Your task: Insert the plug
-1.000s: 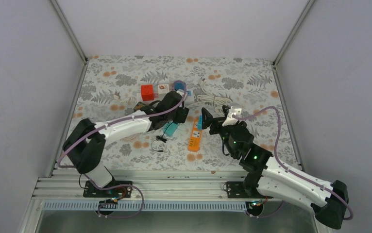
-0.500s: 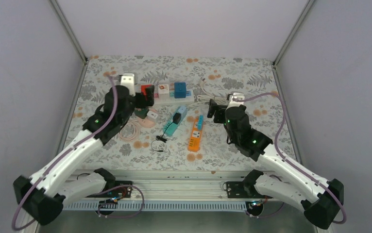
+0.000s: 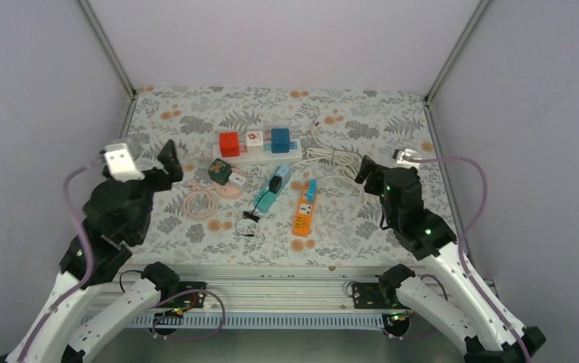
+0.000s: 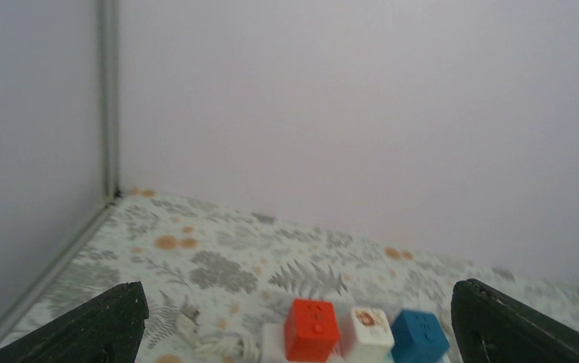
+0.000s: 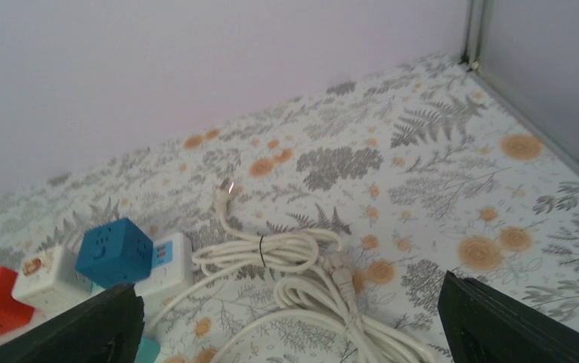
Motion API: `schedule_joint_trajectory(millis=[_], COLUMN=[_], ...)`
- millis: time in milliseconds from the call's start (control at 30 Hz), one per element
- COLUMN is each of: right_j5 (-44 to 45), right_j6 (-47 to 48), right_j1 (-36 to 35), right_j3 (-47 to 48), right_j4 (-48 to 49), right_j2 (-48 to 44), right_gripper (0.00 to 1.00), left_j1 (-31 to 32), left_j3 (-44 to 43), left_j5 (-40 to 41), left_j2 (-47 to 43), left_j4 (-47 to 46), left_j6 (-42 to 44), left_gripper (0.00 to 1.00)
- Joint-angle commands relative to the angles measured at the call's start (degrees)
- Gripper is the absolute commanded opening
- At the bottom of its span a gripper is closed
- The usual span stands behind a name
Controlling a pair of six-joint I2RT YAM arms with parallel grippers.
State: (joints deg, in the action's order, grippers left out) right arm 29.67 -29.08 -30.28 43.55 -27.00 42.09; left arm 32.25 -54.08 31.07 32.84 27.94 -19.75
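A black plug [image 3: 277, 184] sits on a teal power strip [image 3: 270, 192] in the middle of the mat. An orange power strip [image 3: 304, 209] lies right of it. A white power strip [image 3: 262, 153] carries red [image 3: 229, 143], white [image 3: 254, 138] and blue [image 3: 280, 139] cube adapters; these also show in the left wrist view [image 4: 313, 339] and the right wrist view [image 5: 113, 250]. My left gripper [image 3: 168, 162] is open and empty, raised at the left. My right gripper [image 3: 365, 171] is open and empty, right of the strips.
A bundle of white cable [image 3: 335, 160] lies between the white strip and my right gripper, also in the right wrist view [image 5: 309, 281]. A pink cable coil [image 3: 199, 201], a dark green adapter [image 3: 217, 172] and a thin black lead [image 3: 247, 221] lie left of the teal strip.
Both arms have pulled back from the middle. The left gripper went from over the strips to the far left and rose. The right gripper moved back to the right.
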Motion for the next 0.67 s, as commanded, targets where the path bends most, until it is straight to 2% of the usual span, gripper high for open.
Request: schedule_joint_trajectory(millis=[0,233,467,633], right_j5=[5.7,11.6,14.2,13.6], right_j6=[-2.2,-3.9,-4.4,-4.1], right_j1=[0.4,0.4,0.4,0.4], right_j3=[3.3,4.7,3.7,3.4], right_j4=[-4.9,-7.2,-6.1,-5.3], right_j2=[-6.1,-14.2,-19.5,-19.5], right_gripper=[1.0,1.0,1.0,1.0], left_j1=[-0.2,-0.1,-0.2,-0.2], left_j3=[1.6,4.7,4.8,4.9], left_j5=[8.4,10.9,13.2,12.5], left_j2=[-7.4,-14.2,-15.1,-15.3], left_j4=[2.4,-0.8,-1.2,-1.3], left_j6=[3.0,5.6,6.1,6.2], left_gripper=[1.0,1.0,1.0,1.0])
